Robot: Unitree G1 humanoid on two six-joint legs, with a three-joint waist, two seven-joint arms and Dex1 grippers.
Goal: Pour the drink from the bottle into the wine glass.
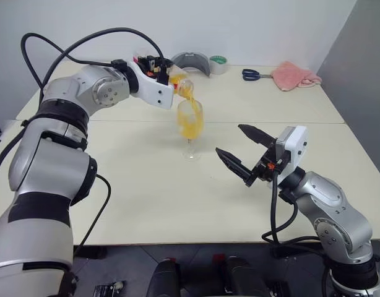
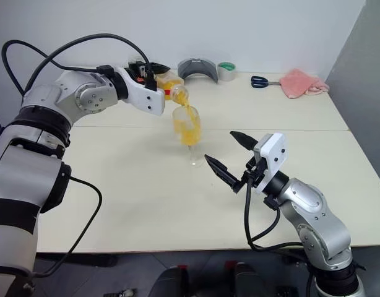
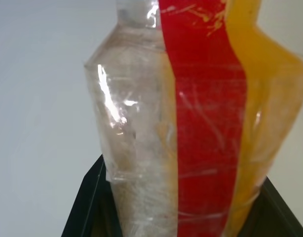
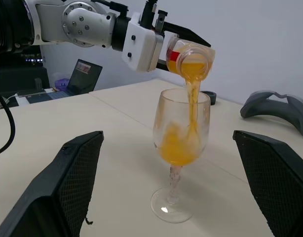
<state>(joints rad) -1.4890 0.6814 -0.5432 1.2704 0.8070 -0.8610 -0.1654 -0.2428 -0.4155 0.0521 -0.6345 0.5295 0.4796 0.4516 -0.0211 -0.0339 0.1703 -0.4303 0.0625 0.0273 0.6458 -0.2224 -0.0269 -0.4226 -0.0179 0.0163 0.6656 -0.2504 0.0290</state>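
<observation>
My clear plastic bottle (image 4: 191, 57) with its red label stripe lies tipped nearly level, mouth down over the wine glass (image 4: 178, 148), and the orange drink (image 4: 192, 106) runs in a thin stream into the bowl of the upright stemmed glass on the table, pooling there.

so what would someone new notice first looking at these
The stream of orange drink falling from the tipped bottle into the wine glass near the middle of the table, with the left gripper shut on the bottle above the glass. Next, the right gripper just to the glass's right, jaws wide open and empty. At the table's far edge lie a pink cloth and scissors.
</observation>
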